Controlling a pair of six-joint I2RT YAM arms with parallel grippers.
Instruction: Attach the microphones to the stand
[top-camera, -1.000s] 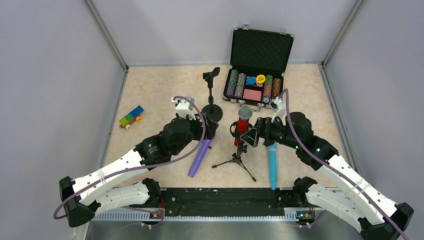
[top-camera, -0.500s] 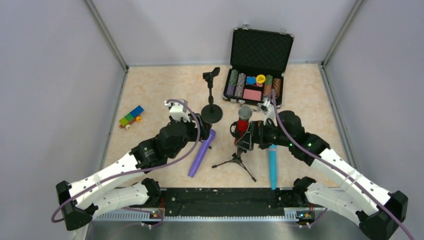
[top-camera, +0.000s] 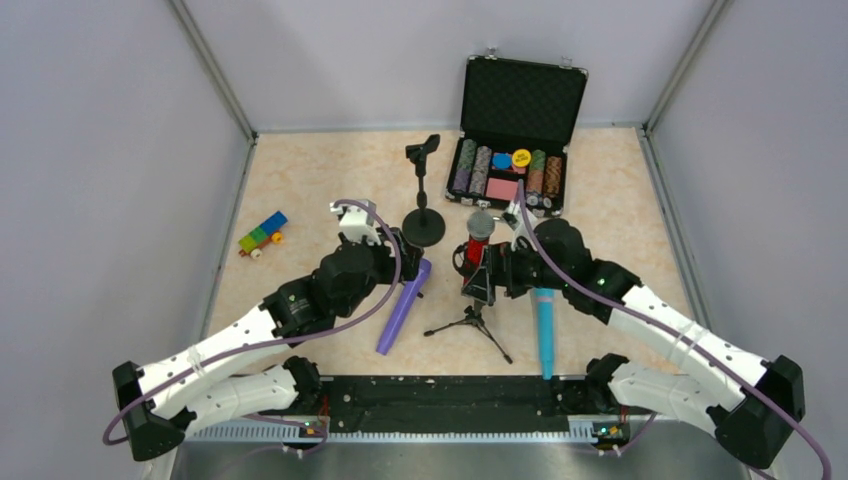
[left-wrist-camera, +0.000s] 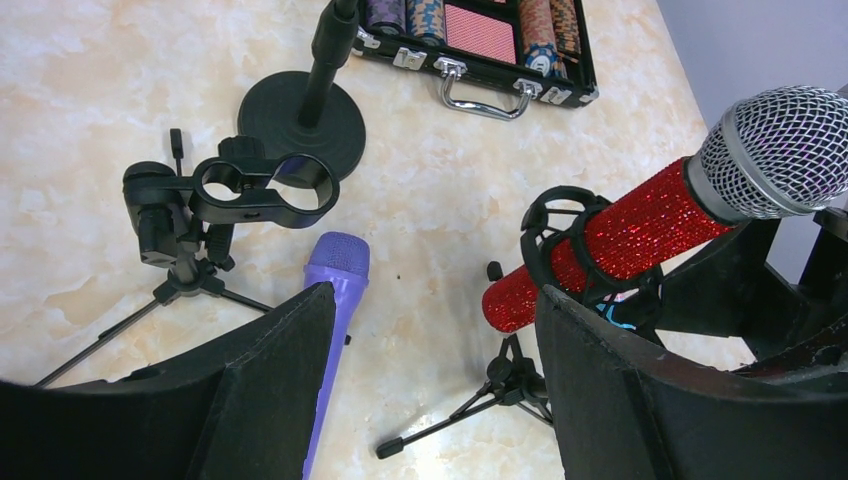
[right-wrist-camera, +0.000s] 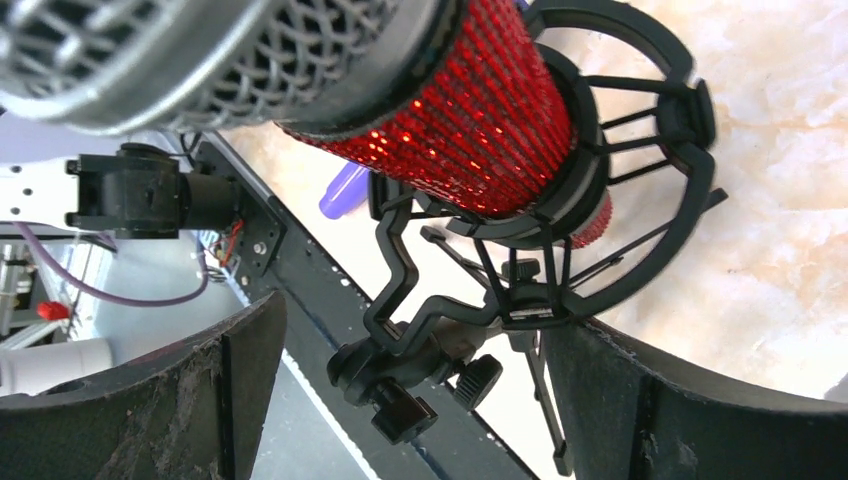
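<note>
Red microphone (top-camera: 481, 240) seated in shock mount (right-wrist-camera: 590, 150); right gripper (top-camera: 492, 272) fingers wide astride it. Left gripper (top-camera: 413, 262) wide above purple microphone (top-camera: 400, 310), 9 o'clock of mount. Advise mid-body grip, clear of tripod legs (top-camera: 490, 340).

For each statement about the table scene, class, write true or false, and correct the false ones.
1. The red microphone sits in a ring mount on a tripod stand. True.
2. The purple microphone is clipped into a stand. False: it lies flat on the table.
3. The chip case is shut. False: its lid stands open and the chips show.
4. The teal microphone lies on the table. True.
5. The left hand is open. True.
</note>
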